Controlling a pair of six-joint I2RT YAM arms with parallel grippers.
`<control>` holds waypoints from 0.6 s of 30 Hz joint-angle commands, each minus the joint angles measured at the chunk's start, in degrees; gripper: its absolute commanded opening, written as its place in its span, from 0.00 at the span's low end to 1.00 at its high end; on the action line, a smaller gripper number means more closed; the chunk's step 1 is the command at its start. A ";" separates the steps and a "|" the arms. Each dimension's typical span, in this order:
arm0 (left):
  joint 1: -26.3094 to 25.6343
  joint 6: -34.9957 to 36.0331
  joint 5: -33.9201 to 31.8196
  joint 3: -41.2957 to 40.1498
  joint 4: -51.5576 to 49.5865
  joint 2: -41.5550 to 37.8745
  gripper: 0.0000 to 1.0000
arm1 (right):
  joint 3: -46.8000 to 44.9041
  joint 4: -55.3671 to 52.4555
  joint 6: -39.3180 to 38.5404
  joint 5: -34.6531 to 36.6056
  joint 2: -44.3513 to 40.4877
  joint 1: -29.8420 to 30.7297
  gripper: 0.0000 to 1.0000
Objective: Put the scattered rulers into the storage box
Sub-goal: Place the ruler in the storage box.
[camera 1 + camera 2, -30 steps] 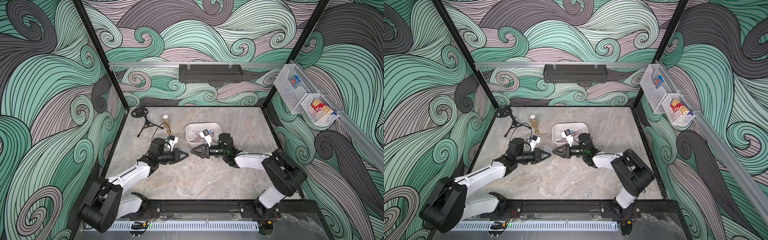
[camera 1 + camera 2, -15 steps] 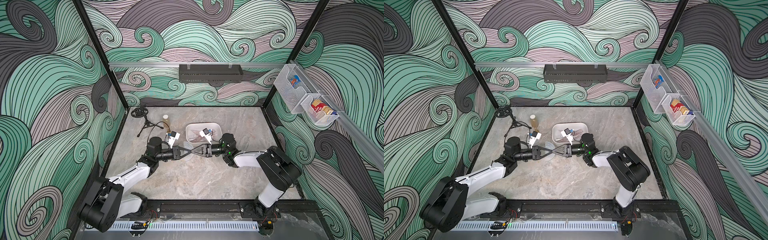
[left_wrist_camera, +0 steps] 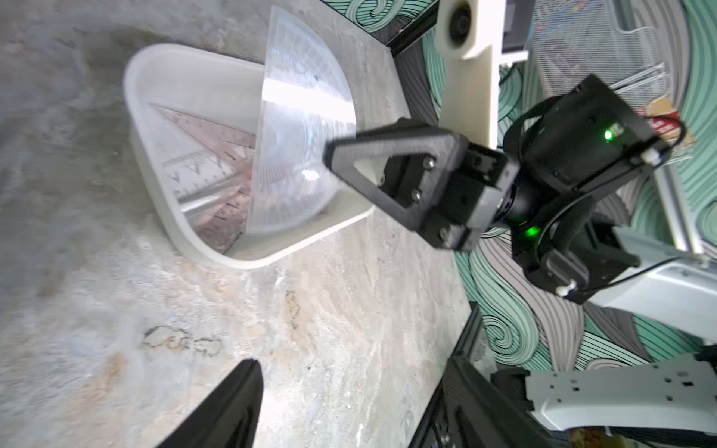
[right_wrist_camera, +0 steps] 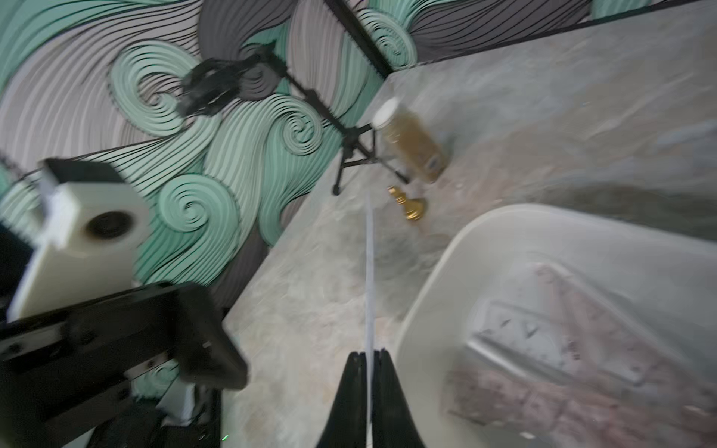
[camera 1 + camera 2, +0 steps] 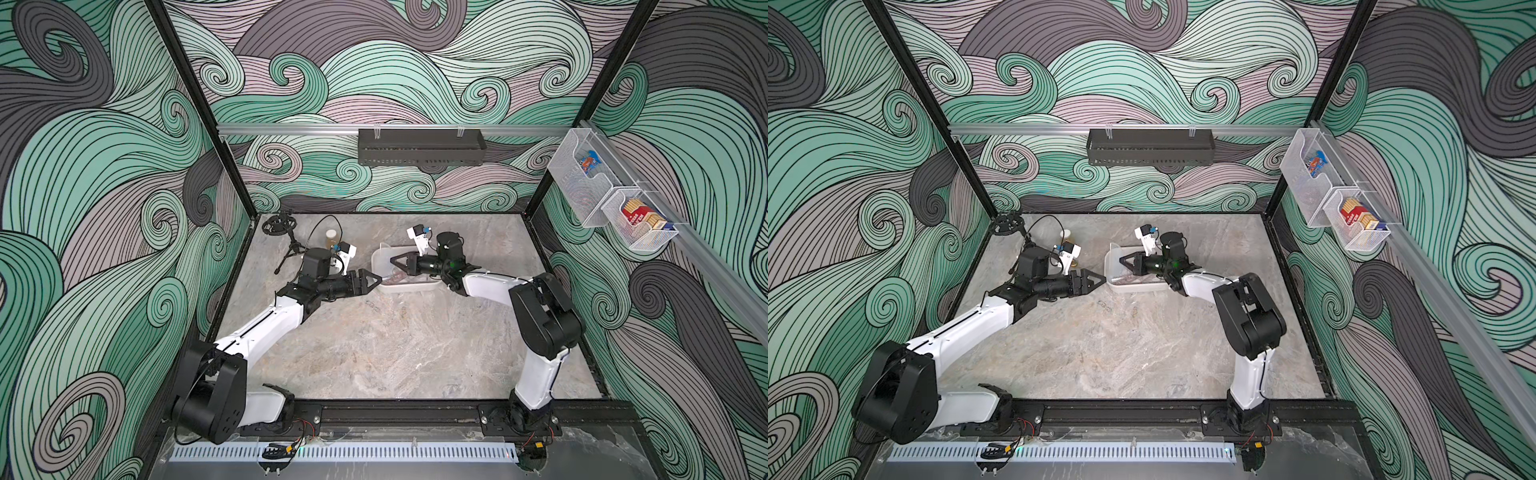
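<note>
My right gripper is shut on a clear half-round ruler, seen edge-on in the right wrist view as a thin strip. It holds the ruler upright over the left end of the white storage box, which has pinkish and clear rulers lying flat inside. My left gripper is open and empty, a little to the left of the box above bare table. In both top views the left gripper faces the right gripper across the box's left rim.
A black tripod and a bottle of brown liquid stand behind the left arm, with a small gold piece beside them. A black tray hangs on the back wall and wire baskets on the right wall.
The two grippers met at the table's middle. The right one shut on the half-round ruler and carried it back over the box. The left one opened and let go.
</note>
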 commanded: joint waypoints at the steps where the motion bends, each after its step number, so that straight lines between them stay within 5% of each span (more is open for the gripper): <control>1: 0.48 6.01 -6.03 1.03 -6.45 0.67 0.77 | 5.32 -12.80 -9.58 10.45 4.22 -0.80 0.00; 18: 1.55 6.14 -5.92 -0.34 -5.29 3.97 0.77 | 9.63 -16.37 -10.75 6.30 8.74 0.48 0.00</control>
